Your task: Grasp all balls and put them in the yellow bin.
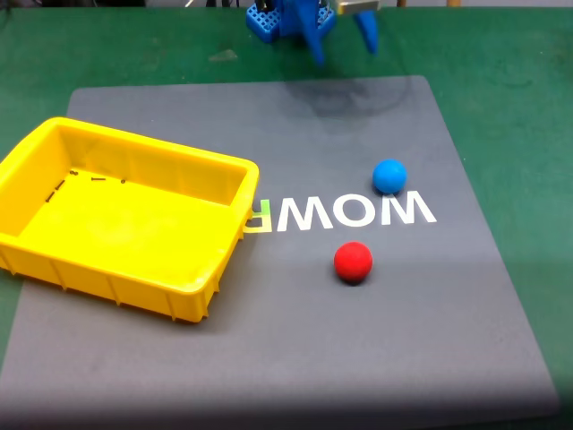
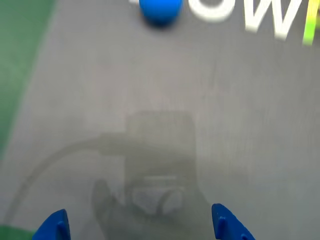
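Fixed view: blue ball (image 1: pixel 389 176) right of centre on grey mat (image 1: pixel 358 358), red ball (image 1: pixel 353 262) just below it, both outside bin (image 1: pixel 224 260) at left. Gripper (image 1: pixel 345 43) at top, fingers (image 1: pixel 368 34) spread, empty. Balls look light, smooth, roll-prone; pinch across widest middle.

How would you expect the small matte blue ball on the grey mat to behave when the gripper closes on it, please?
The small matte blue ball sits loose on the flat grey mat, so a glancing touch would probably send it rolling. Its matte skin suggests fair grip. The open blue gripper looks wide enough to straddle it.
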Tool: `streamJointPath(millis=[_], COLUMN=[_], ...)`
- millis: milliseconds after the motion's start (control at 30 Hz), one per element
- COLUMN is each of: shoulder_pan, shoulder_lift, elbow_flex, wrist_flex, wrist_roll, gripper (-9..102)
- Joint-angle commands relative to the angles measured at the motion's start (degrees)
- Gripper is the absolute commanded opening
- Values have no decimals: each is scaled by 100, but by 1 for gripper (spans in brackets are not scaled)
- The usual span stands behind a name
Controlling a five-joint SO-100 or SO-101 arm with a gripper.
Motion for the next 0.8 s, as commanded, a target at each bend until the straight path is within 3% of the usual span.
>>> streamJointPath(millis=[0,267,767], shoulder_pan=[-44,114,-114], shoulder_lift=[-1222,-3138,-5625], elbow_flex=[-1389,-2004,-3437], wrist_flex=[-765,-2136,-3067], wrist_roll=[-105,-413,-334], gripper=[33,33,33])
